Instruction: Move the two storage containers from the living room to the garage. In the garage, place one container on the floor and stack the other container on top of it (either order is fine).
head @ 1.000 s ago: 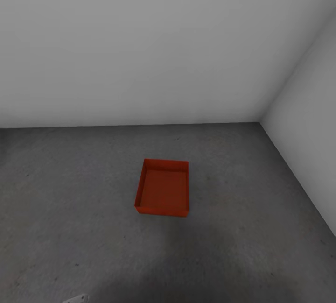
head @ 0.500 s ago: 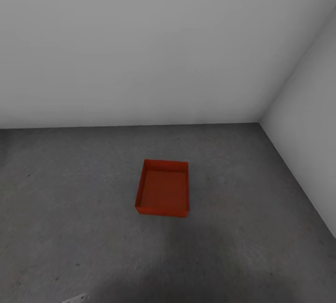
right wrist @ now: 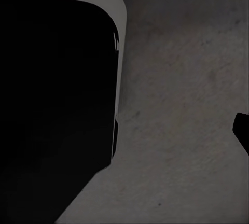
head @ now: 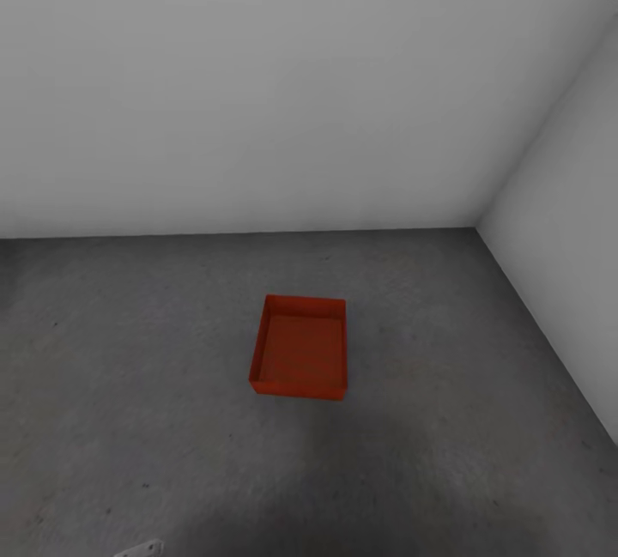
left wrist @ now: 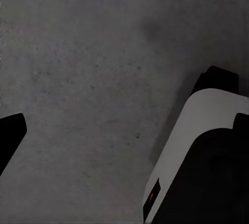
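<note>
We face a garage corner: white walls [head: 257, 85], dark grey floor [head: 129, 385]. One orange-red storage container [head: 299, 358] sits alone mid-floor, upright, empty. Our wrist views look down on bare concrete beside the robot's base [left wrist: 197, 167]; whether either gripper is apart or together, we cannot tell. Stacking the second bin off-square could leave it tilted.

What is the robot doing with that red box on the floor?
Right now nothing is holding it. One orange-red storage container sits empty on the dark grey garage floor, near the corner where two white walls meet. The robot looks down at it from a little way off. Both wrist cameras look at bare floor and parts of the robot's own body. No second container is stacked on it yet.
</note>
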